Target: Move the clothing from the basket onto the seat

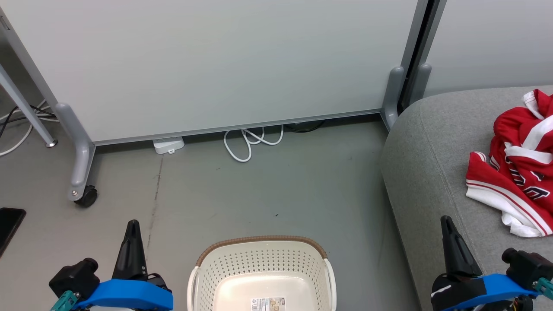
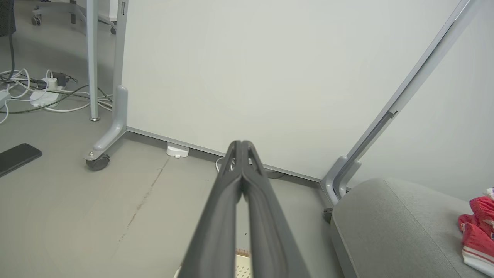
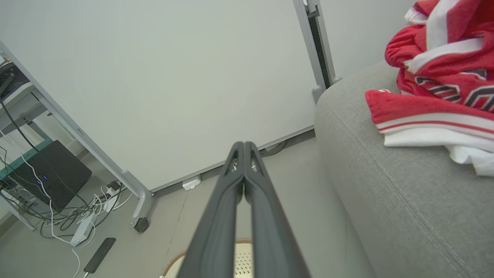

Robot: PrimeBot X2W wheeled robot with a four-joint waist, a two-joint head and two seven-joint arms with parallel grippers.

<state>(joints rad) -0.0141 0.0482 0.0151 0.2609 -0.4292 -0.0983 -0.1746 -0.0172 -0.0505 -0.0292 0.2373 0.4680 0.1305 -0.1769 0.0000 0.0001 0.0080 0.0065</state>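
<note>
Finds the left gripper (image 1: 132, 229) at the lower left of the head view, fingers pressed together tip to tip, pinching nothing. Confirms this of the left gripper (image 2: 242, 144) in its wrist view.

Finds the right gripper (image 1: 447, 222) at the lower right, also pressed together and empty, standing over the left edge of the seat (image 1: 432, 172).

Places the basket (image 1: 259, 263) on the floor between the two grippers, just beside the seat but apart from it. Sees a bare bottom and a label (image 1: 268, 303) inside, and no cloth in the part visible. Cannot speak for the near part, cut off by the frame.

Locates the clothing (image 1: 516, 168) in a crumpled heap on the seat, ahead and to the right of the right gripper and well apart from the left one. Judges the right arm the nearer by far, with the heap's long axis running roughly away from the robot.

Judges the transfer done as far as visible. Sees no call for a further reach unless the hidden part of the basket holds more.
</note>
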